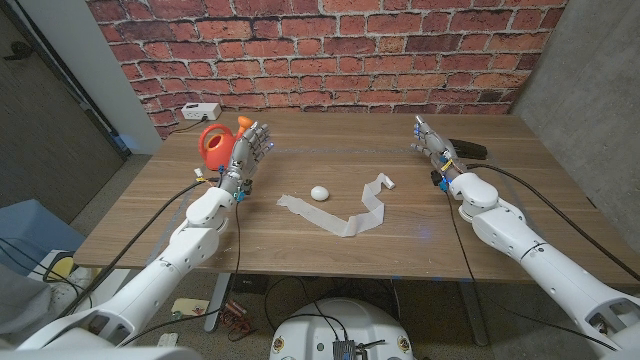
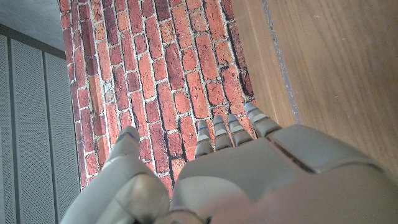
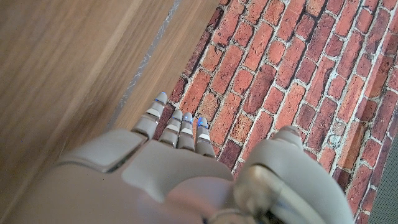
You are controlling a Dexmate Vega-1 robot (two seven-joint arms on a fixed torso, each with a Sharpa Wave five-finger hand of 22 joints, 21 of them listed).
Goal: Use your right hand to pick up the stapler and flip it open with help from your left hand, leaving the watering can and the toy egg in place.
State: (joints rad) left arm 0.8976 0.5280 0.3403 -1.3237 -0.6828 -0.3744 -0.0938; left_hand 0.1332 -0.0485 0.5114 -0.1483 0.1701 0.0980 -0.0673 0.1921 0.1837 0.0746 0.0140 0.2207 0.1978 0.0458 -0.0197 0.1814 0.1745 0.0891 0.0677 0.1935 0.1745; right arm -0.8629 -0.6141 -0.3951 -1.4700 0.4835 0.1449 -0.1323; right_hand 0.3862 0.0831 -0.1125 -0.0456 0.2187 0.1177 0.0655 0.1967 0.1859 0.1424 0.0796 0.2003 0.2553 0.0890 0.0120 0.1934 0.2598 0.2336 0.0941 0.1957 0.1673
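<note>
Your right hand (image 1: 432,143) is raised at the far right of the wooden table (image 1: 300,250), fingers extended and apart, grasping nothing; in the right wrist view (image 3: 186,180) the fingers reach toward the brick wall (image 3: 292,68) with nothing between them. The stapler (image 1: 466,149), a dark object, lies on the table just right of that hand, near the far right corner; whether the hand touches it you cannot tell from here. Your left hand (image 1: 250,152) stands at the far left with its fingers spread and released, just right of the red watering can (image 1: 215,146), which partly sits behind it. In the left wrist view (image 2: 249,180) that hand is likewise empty. The white toy egg (image 1: 319,192) rests near the table's middle, between two ends of a white paper strip (image 1: 345,220) that curls across the wood.
</note>
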